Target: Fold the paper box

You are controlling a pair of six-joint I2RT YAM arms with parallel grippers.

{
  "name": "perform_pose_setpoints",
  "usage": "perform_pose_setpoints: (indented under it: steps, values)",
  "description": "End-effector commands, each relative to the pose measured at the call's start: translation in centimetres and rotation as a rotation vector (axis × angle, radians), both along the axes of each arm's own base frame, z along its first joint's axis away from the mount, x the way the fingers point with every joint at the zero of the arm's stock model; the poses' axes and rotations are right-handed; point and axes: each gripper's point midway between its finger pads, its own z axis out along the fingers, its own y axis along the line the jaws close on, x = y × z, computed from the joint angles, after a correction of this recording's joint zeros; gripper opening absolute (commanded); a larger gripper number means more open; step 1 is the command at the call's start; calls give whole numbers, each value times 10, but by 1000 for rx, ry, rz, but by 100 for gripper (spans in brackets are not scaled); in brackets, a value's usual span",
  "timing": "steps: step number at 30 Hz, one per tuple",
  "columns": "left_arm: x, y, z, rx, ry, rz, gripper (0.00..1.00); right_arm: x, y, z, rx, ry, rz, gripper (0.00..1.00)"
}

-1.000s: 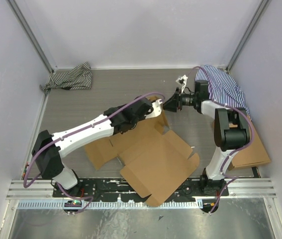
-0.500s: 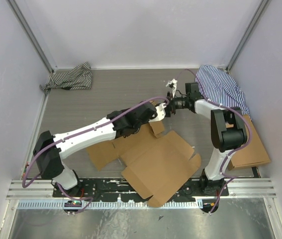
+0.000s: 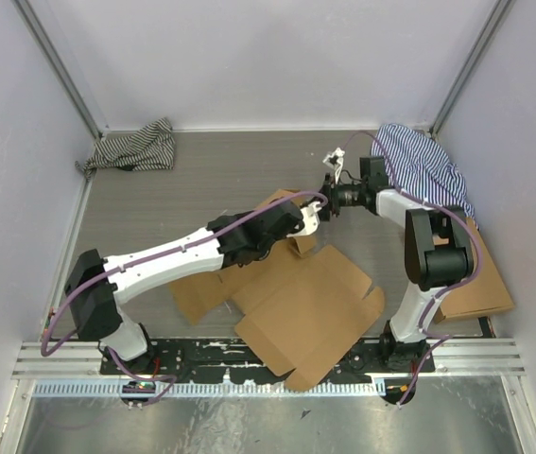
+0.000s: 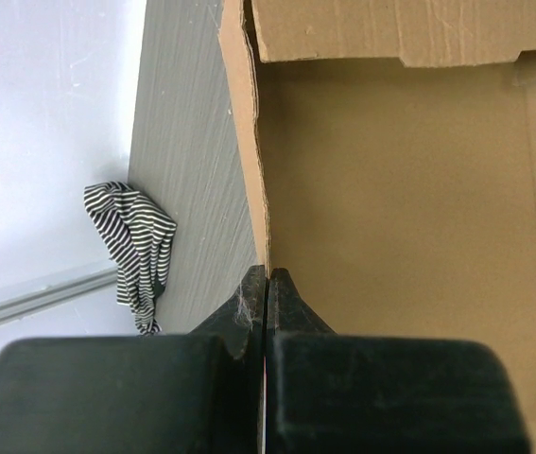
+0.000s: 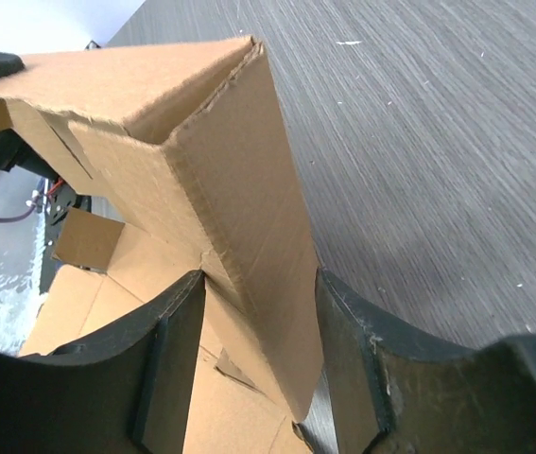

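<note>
The paper box lay mostly flat on the grey surface, near the front between the two arm bases, with one wall and a flap raised at its far edge. The left fingers were pressed together on the thin top edge of that upright wall, pinching the cardboard between them. The right fingers were spread, one on either side of the folded corner where wall and flap met. Whether their pads pressed on the cardboard could not be told.

The left arm stretched low across the left part of the sheet and hid much of it from above. A black-and-white striped cloth lay crumpled in the far left corner, well apart from the box. A blue striped cloth sat heaped at the far right, just behind the right wrist. Another brown cardboard piece lay flat along the right wall, partly covered by the right arm.
</note>
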Motion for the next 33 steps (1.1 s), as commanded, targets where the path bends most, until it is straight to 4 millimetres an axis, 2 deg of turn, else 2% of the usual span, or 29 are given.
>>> perform_pose_setpoints:
  steps: [1,4,7,9,11,19,24,33]
  values:
    - [-7,-22,2,-40,4,-45,0,14,-12,34,48,-100,53,57]
    - [-11,-25,4,-34,-1,-51,0,15,-23,50,106,-175,133,59]
    - [-15,-30,6,-21,-7,-57,0,10,-41,61,182,-242,139,60]
    - [-19,-34,6,-5,-13,-62,0,17,-50,51,211,-129,93,60]
    - [-22,-37,6,5,-23,-65,0,14,-49,40,222,-132,86,58]
    - [-32,-41,2,54,-52,-74,0,12,-52,45,249,-150,61,59]
    - [-40,-48,3,63,-72,-89,0,10,-55,41,234,-148,60,60]
    - [-55,-56,7,78,-77,-123,0,11,-78,49,213,-176,9,63]
